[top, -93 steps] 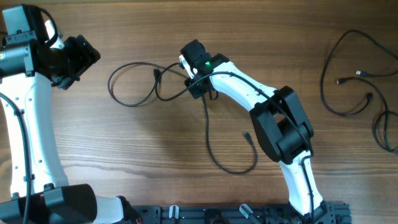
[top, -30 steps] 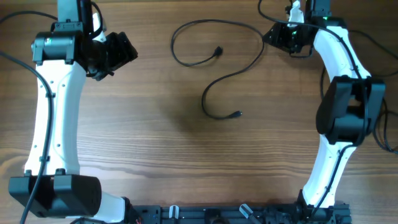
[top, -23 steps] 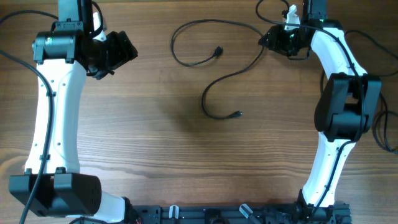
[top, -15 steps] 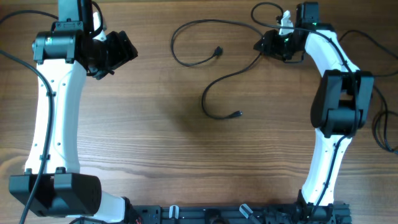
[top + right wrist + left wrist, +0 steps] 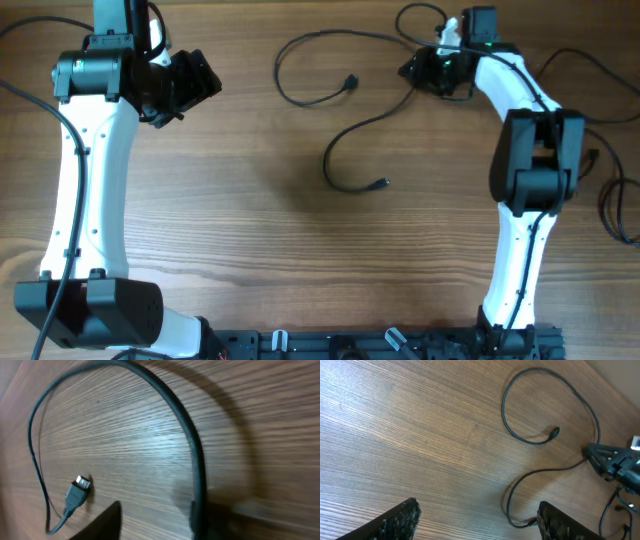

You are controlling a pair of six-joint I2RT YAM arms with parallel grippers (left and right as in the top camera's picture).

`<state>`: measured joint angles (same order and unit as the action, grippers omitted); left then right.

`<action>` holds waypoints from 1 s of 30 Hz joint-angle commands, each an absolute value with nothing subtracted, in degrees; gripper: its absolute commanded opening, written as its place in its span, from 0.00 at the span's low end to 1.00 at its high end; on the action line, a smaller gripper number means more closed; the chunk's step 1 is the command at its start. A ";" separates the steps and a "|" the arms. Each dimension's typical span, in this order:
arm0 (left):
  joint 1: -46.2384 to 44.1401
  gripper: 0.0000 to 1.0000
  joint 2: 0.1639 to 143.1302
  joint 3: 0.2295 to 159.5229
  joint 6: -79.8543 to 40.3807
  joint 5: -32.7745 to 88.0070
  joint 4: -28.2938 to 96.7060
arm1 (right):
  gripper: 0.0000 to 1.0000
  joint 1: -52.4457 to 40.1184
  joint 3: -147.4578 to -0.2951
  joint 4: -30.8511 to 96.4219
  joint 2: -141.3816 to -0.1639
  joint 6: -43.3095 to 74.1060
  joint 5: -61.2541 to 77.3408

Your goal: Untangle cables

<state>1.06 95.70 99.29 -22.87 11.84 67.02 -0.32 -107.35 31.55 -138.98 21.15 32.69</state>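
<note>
Wooden bench (image 5: 250, 250), untangling seemingly near done.
Long cable (image 5: 327, 165) lies in open loops top centre, other cables (image 5: 604, 212) well apart at right edge; left jaws released, empty; right jaws at its upper strand, grip unclear.

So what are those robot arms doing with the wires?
They're sorting out cables. The right gripper is at the far side of the table, right at a long black cable that lies in loose loops. It is hard to tell whether the gripper has pinched the cable. The left gripper hangs open over bare wood, holding nothing.
</note>
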 commanded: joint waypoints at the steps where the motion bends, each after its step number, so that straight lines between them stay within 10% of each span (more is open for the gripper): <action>1: 0.84 0.78 96.25 99.20 -22.98 12.10 66.85 | 0.07 -1.72 -107.35 30.79 -141.21 23.09 30.92; 30: 0.84 0.85 96.25 99.20 -23.00 12.12 66.52 | 0.04 16.27 -108.86 18.65 -103.20 33.21 -14.13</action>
